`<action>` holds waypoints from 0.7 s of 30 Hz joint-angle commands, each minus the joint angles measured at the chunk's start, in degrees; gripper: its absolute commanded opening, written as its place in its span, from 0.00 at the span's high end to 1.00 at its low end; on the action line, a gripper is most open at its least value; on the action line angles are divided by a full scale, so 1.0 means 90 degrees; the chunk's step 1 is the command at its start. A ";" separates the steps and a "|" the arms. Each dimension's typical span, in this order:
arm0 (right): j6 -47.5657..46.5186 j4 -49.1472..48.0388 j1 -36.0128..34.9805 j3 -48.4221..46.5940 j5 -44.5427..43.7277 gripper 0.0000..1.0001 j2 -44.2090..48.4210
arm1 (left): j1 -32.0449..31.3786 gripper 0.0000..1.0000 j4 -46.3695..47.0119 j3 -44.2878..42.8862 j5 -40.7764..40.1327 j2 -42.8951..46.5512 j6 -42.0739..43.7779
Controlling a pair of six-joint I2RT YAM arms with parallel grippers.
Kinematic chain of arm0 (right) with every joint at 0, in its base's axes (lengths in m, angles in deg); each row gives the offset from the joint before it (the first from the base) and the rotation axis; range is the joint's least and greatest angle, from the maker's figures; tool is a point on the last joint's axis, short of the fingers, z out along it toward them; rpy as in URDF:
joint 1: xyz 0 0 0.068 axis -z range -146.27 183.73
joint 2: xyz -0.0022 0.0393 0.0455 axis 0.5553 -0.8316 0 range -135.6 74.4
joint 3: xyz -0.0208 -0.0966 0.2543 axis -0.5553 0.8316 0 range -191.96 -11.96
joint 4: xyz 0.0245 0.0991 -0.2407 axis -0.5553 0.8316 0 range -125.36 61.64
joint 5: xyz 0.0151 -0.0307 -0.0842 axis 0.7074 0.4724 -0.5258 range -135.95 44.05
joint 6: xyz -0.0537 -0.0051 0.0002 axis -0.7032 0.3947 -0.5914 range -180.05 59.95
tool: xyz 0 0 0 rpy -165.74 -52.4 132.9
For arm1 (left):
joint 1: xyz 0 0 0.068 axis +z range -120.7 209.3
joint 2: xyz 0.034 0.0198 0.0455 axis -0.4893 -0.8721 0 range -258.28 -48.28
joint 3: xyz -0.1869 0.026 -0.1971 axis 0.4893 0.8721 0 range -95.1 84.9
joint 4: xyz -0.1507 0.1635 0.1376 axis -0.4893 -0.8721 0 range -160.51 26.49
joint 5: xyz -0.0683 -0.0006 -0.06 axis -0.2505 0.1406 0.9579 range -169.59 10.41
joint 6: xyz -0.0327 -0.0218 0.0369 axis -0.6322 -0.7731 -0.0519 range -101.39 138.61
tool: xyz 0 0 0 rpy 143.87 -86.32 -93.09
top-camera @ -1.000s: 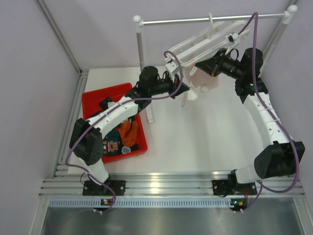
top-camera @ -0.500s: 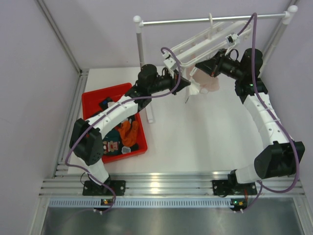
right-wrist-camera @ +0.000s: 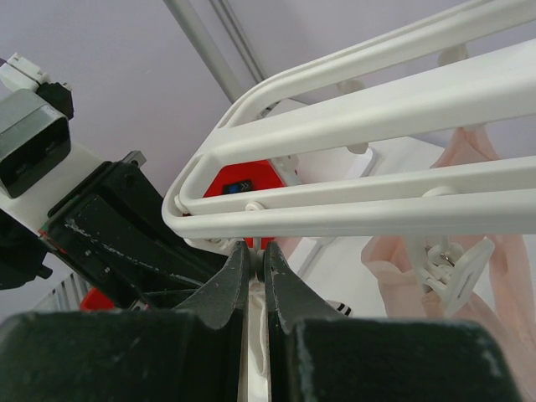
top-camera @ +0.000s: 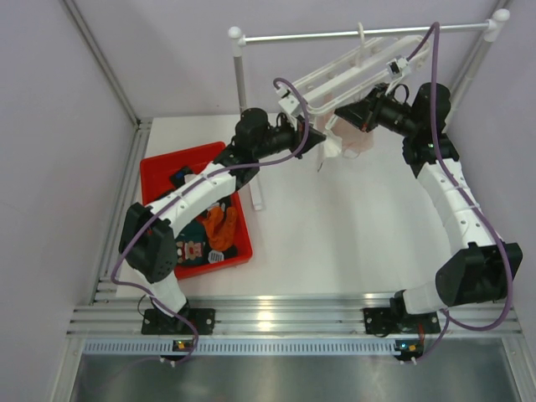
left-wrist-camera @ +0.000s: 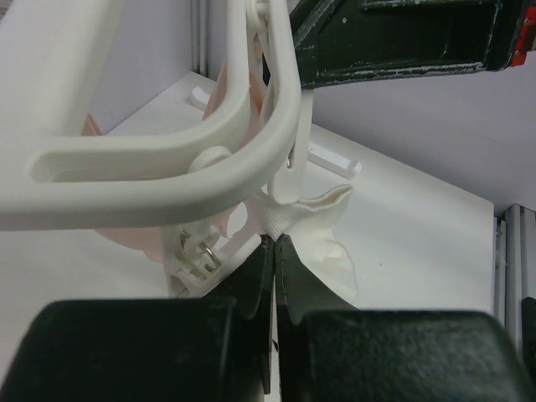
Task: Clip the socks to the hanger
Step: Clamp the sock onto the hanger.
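With our left gripper (left-wrist-camera: 275, 244) pinching the edge of the white sock (left-wrist-camera: 327, 222) below the 8 o'clock corner, seen from above, of the hanger (left-wrist-camera: 151, 172) and our right gripper (right-wrist-camera: 255, 251) squeezed on the clip (left-wrist-camera: 295, 163) there, we fear the sock drops if the clip catches too little fabric or the hanger swings.

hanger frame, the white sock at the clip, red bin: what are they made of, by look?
hanger: probably moulded plastic, white, smooth semi-gloss; rounded edges, soft highlights.
white sock: soft knit fabric, matte; it creases and shows a fine texture.
red bin: likely rigid plastic, even colour, thin rim; too small to be sure.
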 commanded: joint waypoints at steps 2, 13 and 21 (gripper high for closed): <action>-0.0175 -0.0041 0.0048 0.0044 0.0013 1.00 0.0236 | -0.0023 1.00 0.0614 -0.0303 -0.0017 0.0031 -0.0172; -0.0195 -0.0031 0.0048 0.0024 0.0032 1.00 0.0236 | -0.0023 1.00 0.0644 -0.0371 -0.0095 -0.0018 -0.0222; -0.0068 -0.0099 0.0048 -0.0015 0.0110 1.00 0.0217 | -0.0023 1.00 0.0663 -0.0479 -0.0212 -0.0096 -0.0192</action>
